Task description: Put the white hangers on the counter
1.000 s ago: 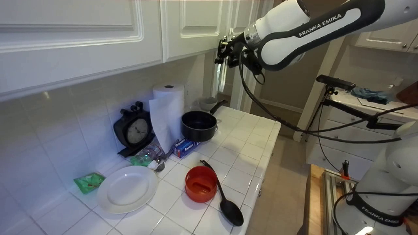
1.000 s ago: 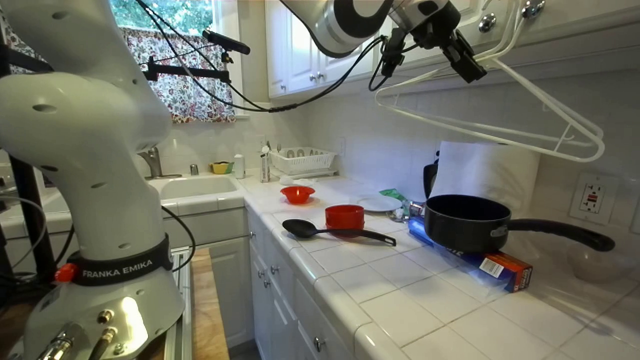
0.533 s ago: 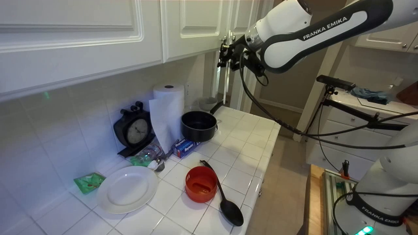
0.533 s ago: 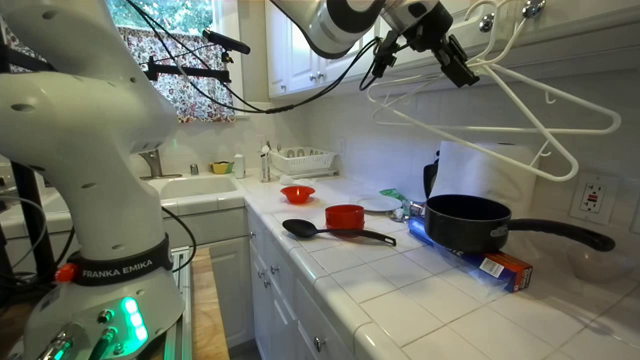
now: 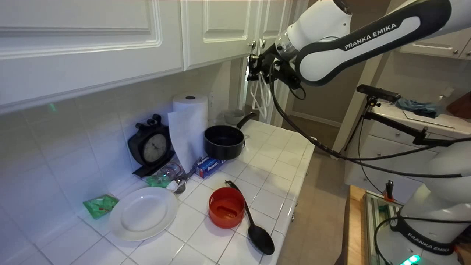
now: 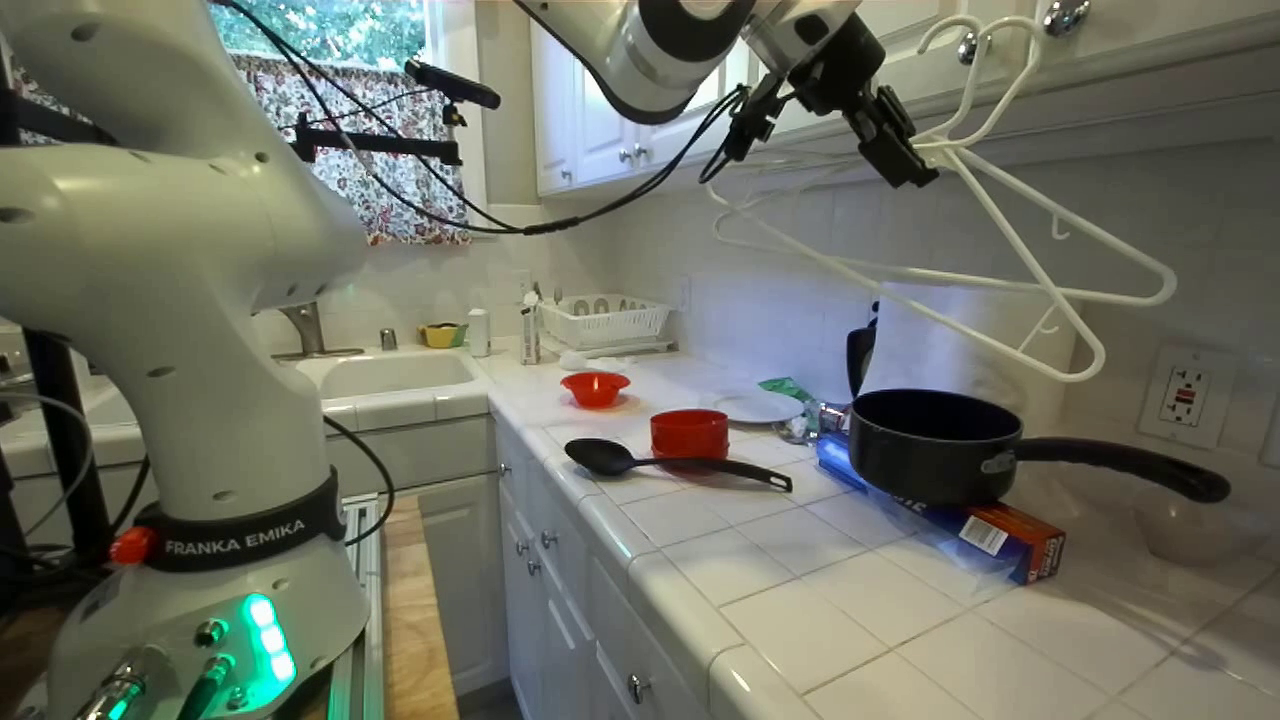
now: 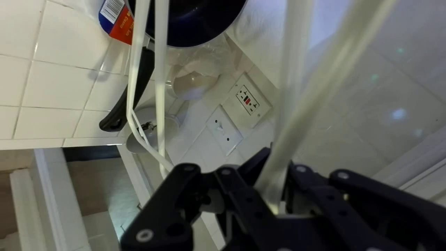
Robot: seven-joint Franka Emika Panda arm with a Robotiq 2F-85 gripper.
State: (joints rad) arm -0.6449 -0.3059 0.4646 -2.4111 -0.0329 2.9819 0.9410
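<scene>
The white hangers (image 6: 942,150) are at least two thin triangular frames with hooks at the top. They hang in the air above the counter (image 6: 805,630), in front of the wall cabinets. My gripper (image 6: 905,165) is shut on them just below the hooks. In an exterior view the hangers (image 5: 263,92) hang below the gripper (image 5: 255,70), seen nearly edge-on. In the wrist view a hanger tube (image 7: 301,118) passes between the fingers of the gripper (image 7: 273,157). The white tiled counter (image 7: 52,87) shows below. The gripped part is partly hidden by the fingers.
A black pot (image 6: 935,450) sits on a box (image 6: 985,540) under the hangers. A paper-towel roll (image 5: 189,106) stands by the wall. A red cup (image 5: 226,209), black spoon (image 5: 261,235) and white plate (image 5: 143,215) lie on the counter. Upper cabinets (image 5: 220,22) overhang the back.
My gripper has moved down and away from the cabinet knobs, carrying the hangers. The hangers have swung and spread apart. The lamp on the robot base went from white to green.
</scene>
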